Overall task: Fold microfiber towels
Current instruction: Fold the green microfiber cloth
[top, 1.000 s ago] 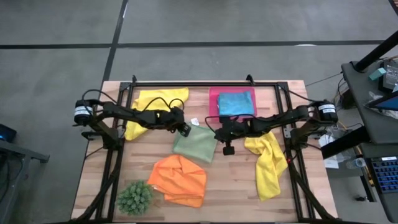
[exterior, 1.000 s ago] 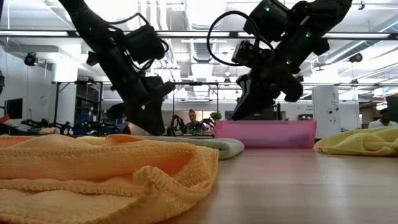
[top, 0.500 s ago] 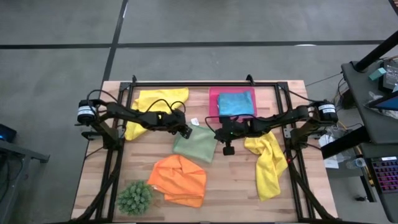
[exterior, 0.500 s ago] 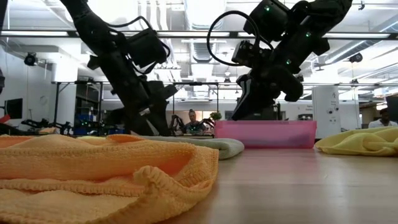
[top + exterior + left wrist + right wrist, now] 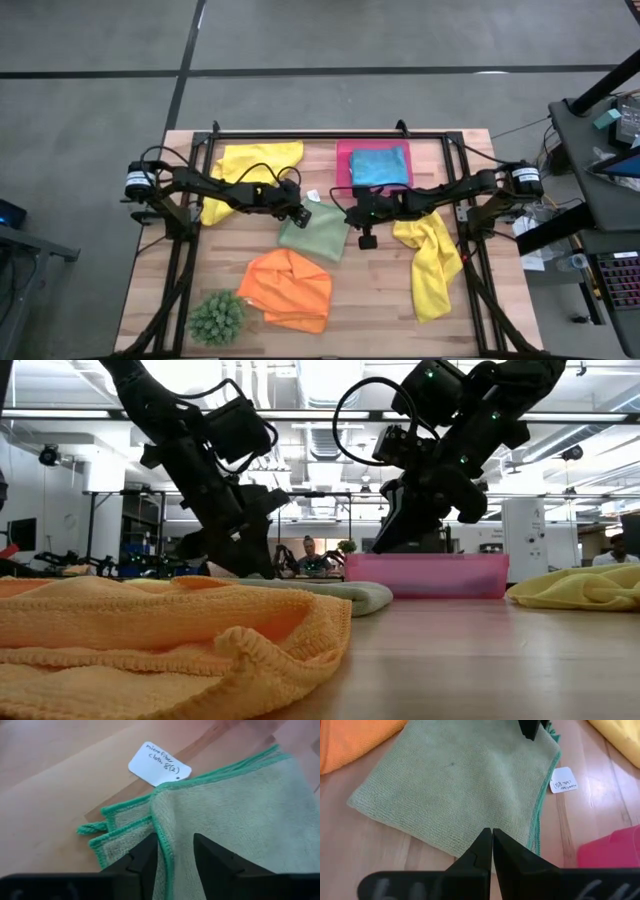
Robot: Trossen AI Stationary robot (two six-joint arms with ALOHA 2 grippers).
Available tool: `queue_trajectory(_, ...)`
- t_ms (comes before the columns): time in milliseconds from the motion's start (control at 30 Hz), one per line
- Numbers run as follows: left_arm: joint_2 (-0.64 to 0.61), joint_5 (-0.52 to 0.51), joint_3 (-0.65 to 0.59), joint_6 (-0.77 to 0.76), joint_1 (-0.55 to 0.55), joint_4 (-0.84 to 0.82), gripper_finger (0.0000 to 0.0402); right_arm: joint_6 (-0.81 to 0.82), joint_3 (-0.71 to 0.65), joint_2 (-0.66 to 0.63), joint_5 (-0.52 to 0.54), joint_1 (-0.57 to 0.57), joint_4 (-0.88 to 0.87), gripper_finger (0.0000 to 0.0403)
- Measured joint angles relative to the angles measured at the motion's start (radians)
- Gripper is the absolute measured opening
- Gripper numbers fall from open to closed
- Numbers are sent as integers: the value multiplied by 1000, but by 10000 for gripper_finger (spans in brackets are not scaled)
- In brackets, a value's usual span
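1. Left gripper [image 5: 172, 857] has shifted slightly toward the green towel [image 5: 313, 232] over the last second and now stands at its 10 o'clock corner, fingers [image 5: 146, 855] parted with the hemmed edge between them; whether they pinch the cloth cannot be told.
2. Green towel lies folded at bench [image 5: 400, 300] centre, white tag [image 5: 159, 764] just beside that corner.
3. Right gripper [image 5: 492, 847] unchanged: closed, empty, hovering above the towel's 3 o'clock side.
4. Judgement: a corner grasp for the next fold is under way, not secured.
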Motion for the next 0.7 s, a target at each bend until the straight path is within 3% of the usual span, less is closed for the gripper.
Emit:
queue_trajectory(367, -6, -62, 14, 48, -1, 0, 9, 0, 0, 0, 0, 0, 0, 9)
queue_trajectory(700, -13, -97, 18, 46, -1, -62, 1, 8, -3, 0, 1, 0, -2, 9)
